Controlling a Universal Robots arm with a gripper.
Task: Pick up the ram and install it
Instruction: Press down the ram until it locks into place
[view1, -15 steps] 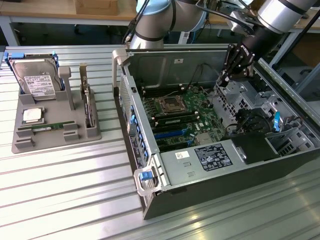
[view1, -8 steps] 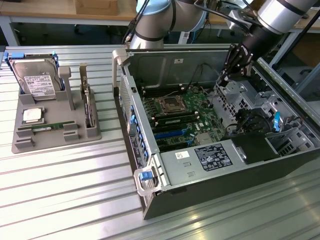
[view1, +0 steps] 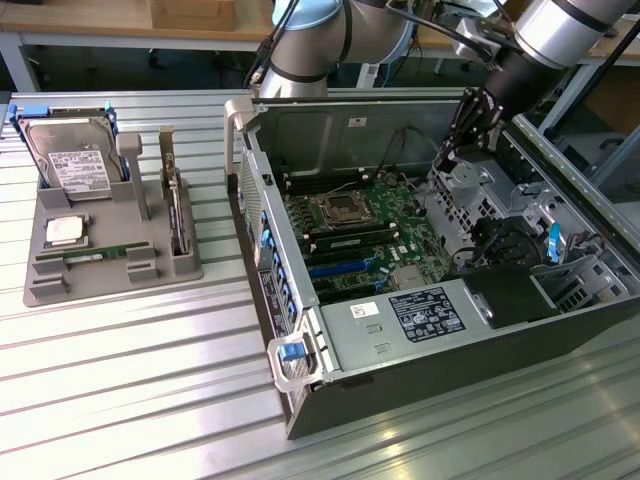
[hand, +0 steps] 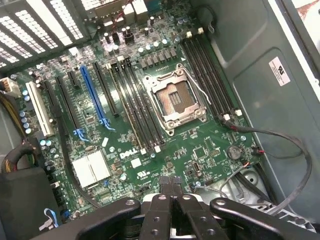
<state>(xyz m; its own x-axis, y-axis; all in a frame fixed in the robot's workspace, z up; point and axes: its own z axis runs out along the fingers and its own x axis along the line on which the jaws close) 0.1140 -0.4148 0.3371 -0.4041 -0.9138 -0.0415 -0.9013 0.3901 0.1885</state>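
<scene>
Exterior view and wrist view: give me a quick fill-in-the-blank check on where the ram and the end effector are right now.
1. The ram lies in the grey ____ on the exterior view's left, outside the computer case.
2. The end effector hangs above the motherboard with its fingers ____.
3. The end effector holds ____.
4. The processor socket on the motherboard is ____.

Missing words: tray; shut; nothing; empty
</scene>
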